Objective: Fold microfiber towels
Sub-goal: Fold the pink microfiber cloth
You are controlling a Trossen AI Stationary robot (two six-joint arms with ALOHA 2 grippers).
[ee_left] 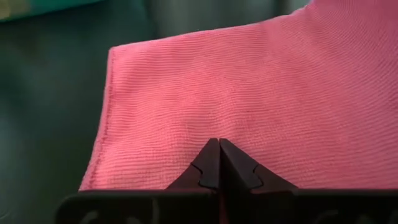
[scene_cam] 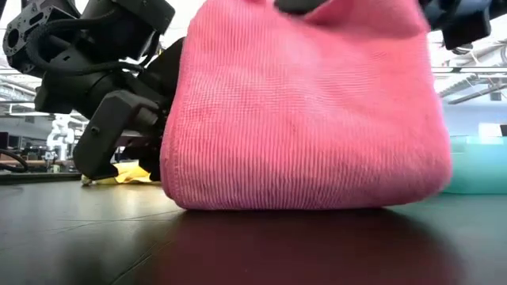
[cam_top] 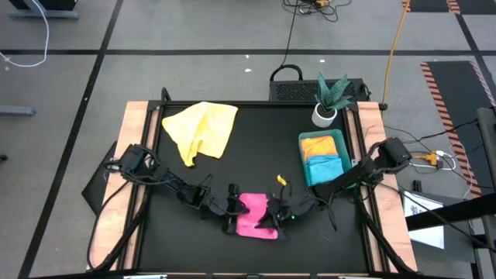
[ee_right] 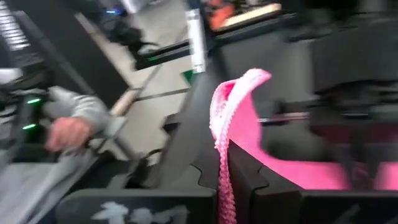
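Pink towel (cam_top: 254, 215) lies at the near middle of the black bench (cam_top: 256, 147), well apart from the green tray (cam_top: 344, 146) and nearer the front edge than the tray is. It is partly folded; in the low view it stands as a rounded doubled mass (scene_cam: 305, 111) resting on the bench surface.

Left tool (cam_top: 230, 211) sits at the side of the pink towel away from the tray. Its wrist view shows the two fingers (ee_left: 219, 168) pressed together with no cloth between them, so it is not holding the pink towel (ee_left: 249, 106).

Right tool (cam_top: 277, 215) sits at the tray side of the same towel. Its fingers (ee_right: 214, 174) are closed on a raised pink edge (ee_right: 233, 112) that stands up between them.

Yellow towel (cam_top: 201, 130) lies crumpled and unfolded toward the far side of the bench, well apart from the tray. Inside the tray, a folded yellow-orange towel (cam_top: 319, 145) lies just beside a folded light blue towel (cam_top: 325, 168). A potted plant (cam_top: 329, 99) stands just beyond the tray's far end.

A person's hand (ee_right: 65, 134) and grey sleeve show in the right wrist view, off the bench.
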